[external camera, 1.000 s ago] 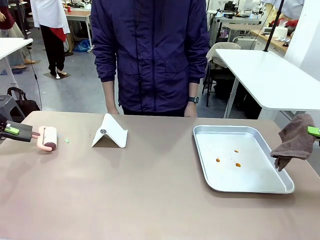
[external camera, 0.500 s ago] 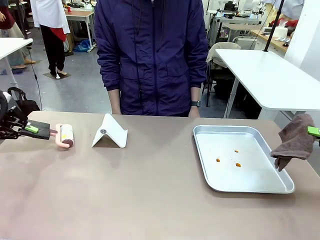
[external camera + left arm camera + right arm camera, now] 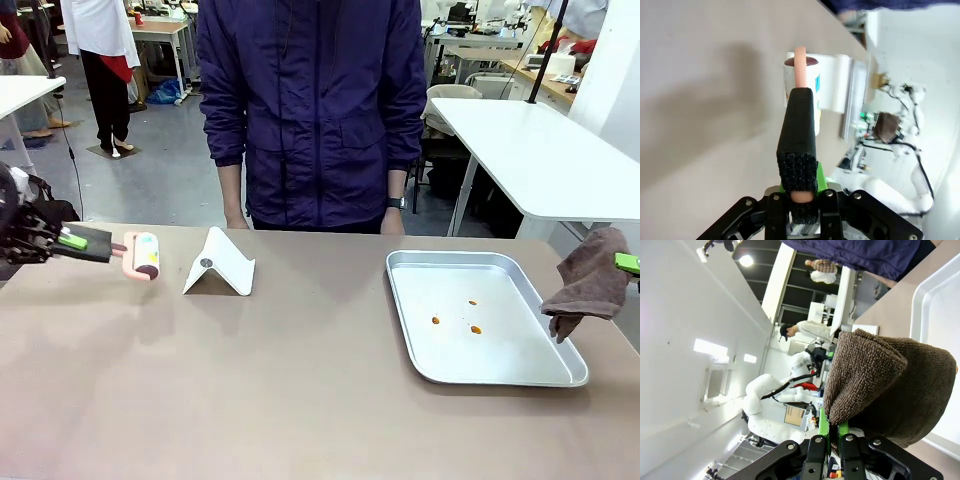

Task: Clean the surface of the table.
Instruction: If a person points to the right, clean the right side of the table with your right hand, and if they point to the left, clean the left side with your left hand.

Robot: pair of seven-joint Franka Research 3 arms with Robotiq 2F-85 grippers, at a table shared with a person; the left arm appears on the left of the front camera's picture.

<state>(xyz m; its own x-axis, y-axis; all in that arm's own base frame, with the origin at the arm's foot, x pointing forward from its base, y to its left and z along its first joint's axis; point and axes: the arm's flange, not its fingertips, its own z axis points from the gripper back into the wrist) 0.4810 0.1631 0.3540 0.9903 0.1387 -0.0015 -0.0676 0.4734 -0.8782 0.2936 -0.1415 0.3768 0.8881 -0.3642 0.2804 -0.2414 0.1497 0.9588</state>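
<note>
Brown table (image 3: 300,400) across the whole foreground, a person (image 3: 315,110) standing at its far edge. On its right part, a metal tray (image 3: 450,256) with small orange spots (image 3: 436,320). At the right edge, a brown cloth (image 3: 590,280) hanging, pinched in the closed right gripper (image 3: 628,263). Left of middle, a folded white stand (image 3: 220,265). Just beside it, a pink roller (image 3: 145,255), handle clamped in the closed left gripper (image 3: 92,243).
</note>
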